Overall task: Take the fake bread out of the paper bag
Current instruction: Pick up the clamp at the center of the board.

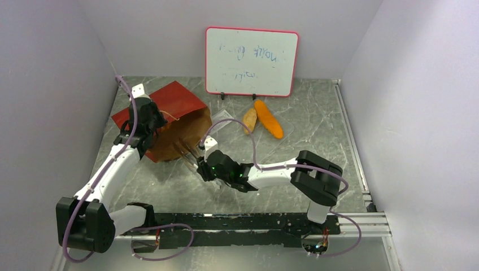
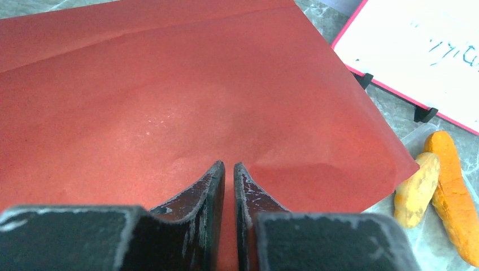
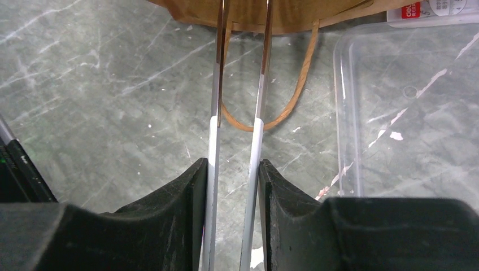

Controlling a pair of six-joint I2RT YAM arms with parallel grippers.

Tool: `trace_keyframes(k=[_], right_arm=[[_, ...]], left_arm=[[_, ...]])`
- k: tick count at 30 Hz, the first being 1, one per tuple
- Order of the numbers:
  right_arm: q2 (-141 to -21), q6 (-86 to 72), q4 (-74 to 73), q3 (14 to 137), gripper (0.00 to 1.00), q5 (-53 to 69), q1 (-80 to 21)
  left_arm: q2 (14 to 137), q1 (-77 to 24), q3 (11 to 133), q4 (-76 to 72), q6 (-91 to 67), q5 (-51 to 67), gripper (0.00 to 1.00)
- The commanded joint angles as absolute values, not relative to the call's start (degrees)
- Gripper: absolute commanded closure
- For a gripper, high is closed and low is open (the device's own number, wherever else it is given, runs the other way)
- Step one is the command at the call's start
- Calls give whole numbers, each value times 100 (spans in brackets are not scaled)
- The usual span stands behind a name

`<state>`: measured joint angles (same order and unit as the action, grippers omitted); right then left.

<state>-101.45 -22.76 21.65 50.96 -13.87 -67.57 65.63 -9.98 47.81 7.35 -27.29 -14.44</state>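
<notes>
The paper bag (image 1: 172, 101) is a tall rectangular gift bag, red outside and brown kraft inside. It lies on its side at the far left of the grey marbled worktop (image 1: 316, 141), with its open mouth turned toward the near right. A thin brown loop handle (image 3: 299, 84) hangs from the mouth onto the worktop.

Two pieces of the fake bread are in view, both outside the bag: a long orange baguette (image 1: 268, 118) and a tan oval roll (image 1: 249, 119). They lie side by side, touching, on a clear plastic tray (image 3: 406, 113) to the right of the bag. Behind the tray stands a red-framed whiteboard (image 1: 251, 61).

The left arm (image 1: 113, 164) reaches forward and ends over the bag's upper red panel. The left jaws are closed to a narrow slit, their tips against the red paper. Whether a fold of paper is pinched between them cannot be told.

The right arm (image 1: 271, 172) is folded low and extends leftward across the worktop toward the bag mouth. The right jaws are closed on long metal tongs (image 3: 213, 101) with white sleeves and brown tips, one jaw pressing on each tong arm. The tongs point away from the wrist, and their tips reach past the brown edge into the bag mouth. The two tong arms stand slightly apart, and the handle loop lies beneath them.
</notes>
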Motion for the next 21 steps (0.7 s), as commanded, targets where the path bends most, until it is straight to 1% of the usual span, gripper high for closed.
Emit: trace_keyframes(k=[1,12,21], right_arm=[[-9830,-2520,2197,5101,75,-1316,-6759],[-9953,-2937,2187,5630,75,-932,-6634],[-10602,-3206,2244,6549,75,-476,-6350]], left_arm=[[6384,-1034,4681,731,-2833,-1534,93],[6234,-1033,4583,827,-2961,-1518,93],[6157,-1036,4486,841,-3015,-1446,93]])
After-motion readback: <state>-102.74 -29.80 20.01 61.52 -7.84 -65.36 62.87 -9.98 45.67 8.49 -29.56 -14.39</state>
